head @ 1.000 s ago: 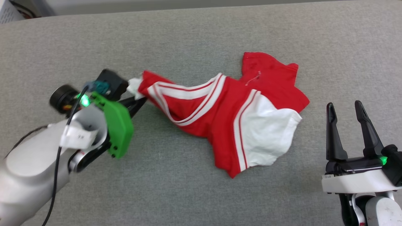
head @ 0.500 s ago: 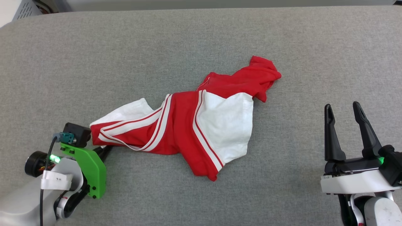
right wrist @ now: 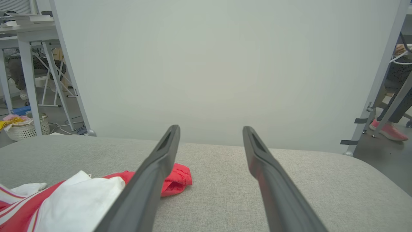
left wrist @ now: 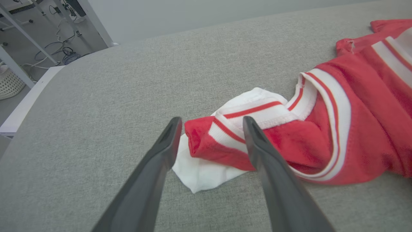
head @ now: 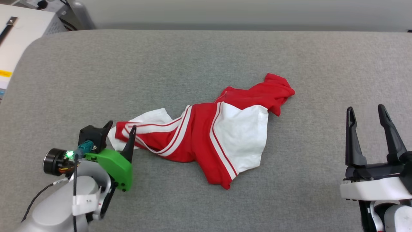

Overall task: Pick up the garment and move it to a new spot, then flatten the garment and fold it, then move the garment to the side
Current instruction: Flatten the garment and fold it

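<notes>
- Garment [head: 206, 135] lies crumpled about mid-table, strung out on a diagonal: near-left end by the L arm, far-right end bunched into a red knot.
- One white sleeve faces up in the middle, with striped trim along its edge. A second white bit pokes out under the red at the left end.
- Left gripper [head: 122, 124] is right at that left end, fingers spread wide and nothing pinched. In the wrist view the rolled red tip sits in the gap between them. Can't tell if either finger touches the cloth.
- Right gripper [head: 365, 108] hangs well off to the right, fingers parted and empty, w/ a clear strip of bare table between it and the shirt.
- Table [head: 206, 51] is grey fabric-covered. The far edge runs straight, and the far-left corner is rounded.
- There's plenty of bare surface on every side of the shirt: a broad band to the far edge, lots to the left, and a fair bit on the near side too.
- White cabinet [head: 19, 35] sits just past the left corner.
- Pale panel [right wrist: 206, 64] stands behind the far edge.
- Laundry basket [right wrist: 27, 129] is on the floor beyond the left end.
- A person's foot [right wrist: 388, 130] in a pink shoe is off past the right end.
</notes>
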You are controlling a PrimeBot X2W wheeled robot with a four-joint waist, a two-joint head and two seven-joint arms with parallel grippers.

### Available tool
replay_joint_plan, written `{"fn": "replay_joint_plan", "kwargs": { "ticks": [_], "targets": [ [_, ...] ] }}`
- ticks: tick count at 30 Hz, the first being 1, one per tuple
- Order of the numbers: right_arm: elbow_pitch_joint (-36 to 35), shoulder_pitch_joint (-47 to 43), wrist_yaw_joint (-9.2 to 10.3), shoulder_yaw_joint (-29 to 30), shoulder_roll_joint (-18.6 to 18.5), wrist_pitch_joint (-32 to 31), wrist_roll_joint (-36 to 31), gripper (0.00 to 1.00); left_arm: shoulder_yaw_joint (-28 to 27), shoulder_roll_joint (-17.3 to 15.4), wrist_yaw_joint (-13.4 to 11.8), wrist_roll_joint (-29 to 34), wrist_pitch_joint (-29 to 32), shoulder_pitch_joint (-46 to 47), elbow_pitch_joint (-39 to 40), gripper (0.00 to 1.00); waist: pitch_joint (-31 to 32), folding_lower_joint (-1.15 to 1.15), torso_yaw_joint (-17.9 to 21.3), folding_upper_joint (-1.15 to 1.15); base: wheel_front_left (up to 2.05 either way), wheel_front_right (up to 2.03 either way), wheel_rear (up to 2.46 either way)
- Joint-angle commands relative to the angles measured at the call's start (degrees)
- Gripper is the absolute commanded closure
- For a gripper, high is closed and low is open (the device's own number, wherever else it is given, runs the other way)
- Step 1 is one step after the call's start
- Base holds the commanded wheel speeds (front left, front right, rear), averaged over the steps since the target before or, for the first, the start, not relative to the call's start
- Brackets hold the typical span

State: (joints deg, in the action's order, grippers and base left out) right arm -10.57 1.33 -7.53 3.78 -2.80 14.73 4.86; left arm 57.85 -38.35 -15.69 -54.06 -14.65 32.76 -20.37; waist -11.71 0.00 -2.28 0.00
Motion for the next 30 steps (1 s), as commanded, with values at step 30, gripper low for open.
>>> {"fn": "replay_joint_plan", "kwargs": {
  "ticks": [30],
  "targets": [
    [6.46, 32.60, 0.04, -43.28, -35.92, -37.45, 27.20, 0.00, -41.99, 25.01, -0.94, 42.70, -0.34, -27.65, 19.89, 0.00, -1.94, 0.00, -8.75, 0.00, 0.00, 0.00, 0.00]
  ]
}}
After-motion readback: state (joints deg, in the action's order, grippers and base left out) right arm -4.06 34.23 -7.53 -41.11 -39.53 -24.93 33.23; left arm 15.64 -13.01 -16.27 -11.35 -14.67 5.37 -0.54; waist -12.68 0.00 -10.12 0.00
